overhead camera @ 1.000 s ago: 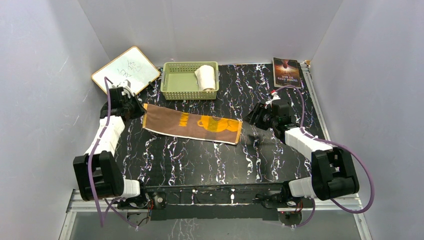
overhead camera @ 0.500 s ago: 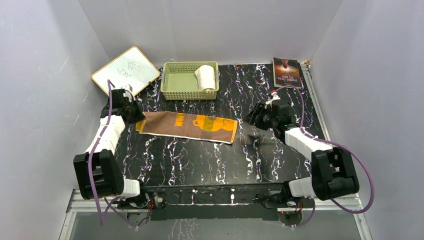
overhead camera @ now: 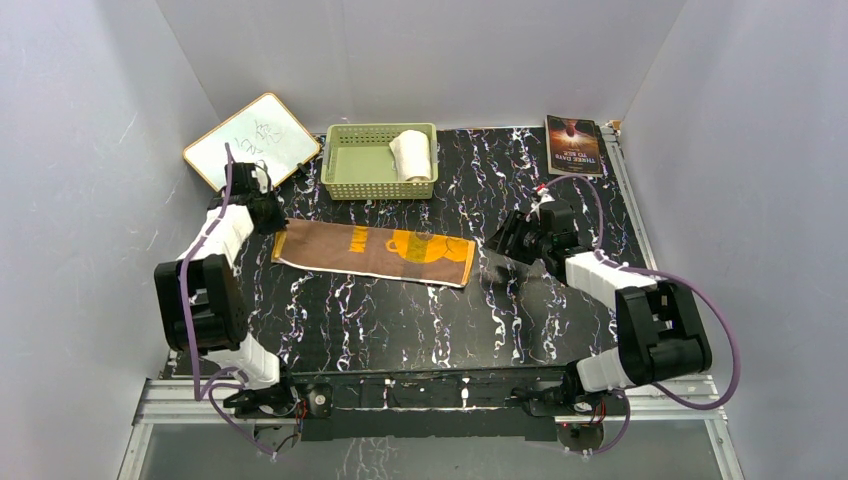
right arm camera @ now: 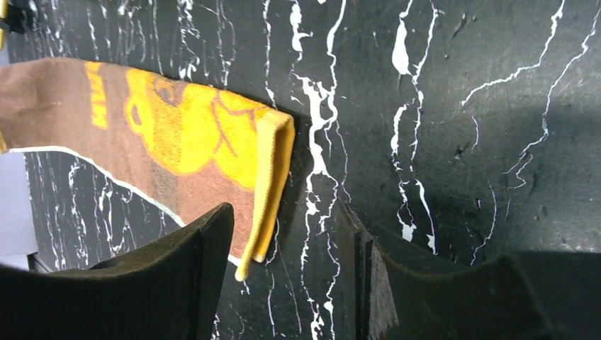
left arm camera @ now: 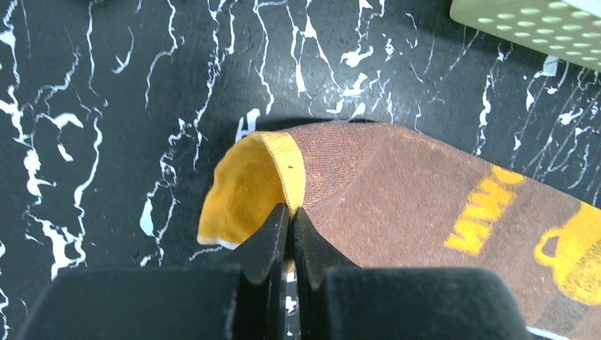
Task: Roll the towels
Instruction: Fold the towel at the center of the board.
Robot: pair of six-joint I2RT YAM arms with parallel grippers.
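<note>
The brown towel (overhead camera: 375,252) with a yellow-orange print lies flat across the middle of the table. My left gripper (overhead camera: 272,212) is shut on its left edge. In the left wrist view the jaws (left arm camera: 290,210) pinch the hem where the yellow-orange underside (left arm camera: 244,188) curls up. The white towel (overhead camera: 411,153) sits rolled inside the green basket. My right gripper (overhead camera: 500,245) hovers open just off the brown towel's right end. In the right wrist view the folded yellow end (right arm camera: 273,163) lies next to the left finger (right arm camera: 205,241), with bare table in the gap of the gripper (right arm camera: 287,212).
A pale green perforated basket (overhead camera: 360,165) stands at the back centre. A whiteboard (overhead camera: 252,138) leans at the back left and a book (overhead camera: 573,143) lies at the back right. Grey walls close in on three sides.
The brown towel has been dragged left and lies straighter. My left arm has come down a little, still gripping the towel's edge. The right gripper has barely shifted.
</note>
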